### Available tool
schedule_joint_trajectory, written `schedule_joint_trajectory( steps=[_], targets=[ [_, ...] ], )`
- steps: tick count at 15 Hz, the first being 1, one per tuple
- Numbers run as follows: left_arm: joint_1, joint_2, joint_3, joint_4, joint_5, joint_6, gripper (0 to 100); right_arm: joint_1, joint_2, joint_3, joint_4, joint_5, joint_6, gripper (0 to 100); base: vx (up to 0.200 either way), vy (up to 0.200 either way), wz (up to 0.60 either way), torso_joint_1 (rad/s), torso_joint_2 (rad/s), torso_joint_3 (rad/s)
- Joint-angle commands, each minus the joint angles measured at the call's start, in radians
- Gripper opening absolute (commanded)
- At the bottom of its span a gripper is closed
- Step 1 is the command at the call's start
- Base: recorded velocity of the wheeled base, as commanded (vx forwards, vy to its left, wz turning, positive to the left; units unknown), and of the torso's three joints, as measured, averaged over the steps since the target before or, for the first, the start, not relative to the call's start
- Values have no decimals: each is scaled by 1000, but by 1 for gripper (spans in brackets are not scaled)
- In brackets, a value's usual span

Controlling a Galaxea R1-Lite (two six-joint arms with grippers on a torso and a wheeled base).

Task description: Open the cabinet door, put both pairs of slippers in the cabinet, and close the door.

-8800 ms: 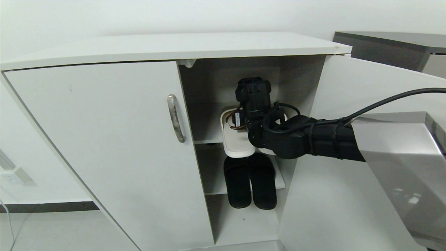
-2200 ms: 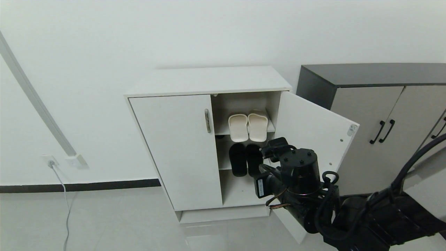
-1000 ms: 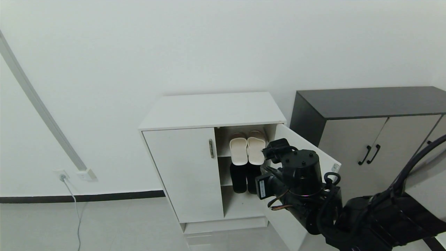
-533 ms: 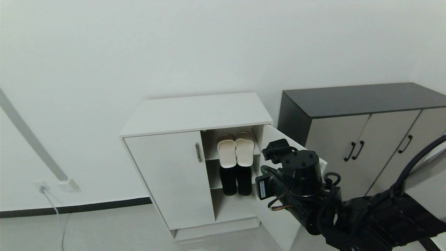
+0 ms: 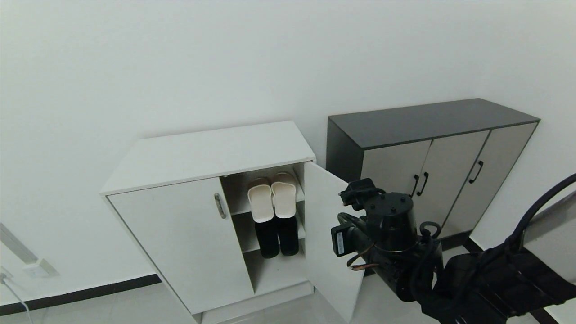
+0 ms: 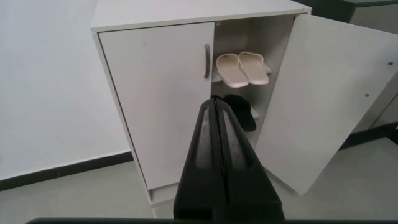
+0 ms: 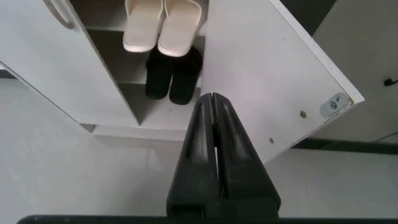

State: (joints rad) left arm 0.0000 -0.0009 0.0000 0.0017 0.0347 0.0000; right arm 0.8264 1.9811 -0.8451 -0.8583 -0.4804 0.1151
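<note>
There's the right arm [image 5: 468, 279], sitting low and folded in front of the cabinet [image 5: 211, 153], with the wrist [image 5: 389, 216] cocked upward off to the cabinet's right. The right pincer [image 7: 212, 99] has its fingers pressed flat together with nothing between them, aimed at the cabinet's open half and well clear of it. Same story for the left pincer [image 6: 215, 101]: closed tight, empty, pointing at the cabinet front from well back.

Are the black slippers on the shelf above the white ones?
No, the black slippers sit on the shelf below the white slippers inside the open cabinet.
</note>
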Motion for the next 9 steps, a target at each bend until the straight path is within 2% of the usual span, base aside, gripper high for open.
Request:
schedule_joint_trajectory(
  steps=[1, 4, 7, 9],
  targets=[
    [0, 1, 0, 0, 1, 0, 0, 0, -1, 0, -1, -1, -2, 0, 0, 0, 0, 0, 0, 0],
    [0, 1, 0, 0, 1, 0, 0, -1, -2, -5, -1, -3, -5, 0, -200, 0, 0, 4, 1, 2],
    [0, 1, 0, 0, 1, 0, 0, -30, 2, -26, 1, -3, -31, 0, 0, 0, 0, 0, 0, 0],
    [0, 1, 0, 0, 1, 2, 0, -52, -4, -80, 48, -7, -34, 0, 0, 0, 0, 0, 0, 0]
  ],
)
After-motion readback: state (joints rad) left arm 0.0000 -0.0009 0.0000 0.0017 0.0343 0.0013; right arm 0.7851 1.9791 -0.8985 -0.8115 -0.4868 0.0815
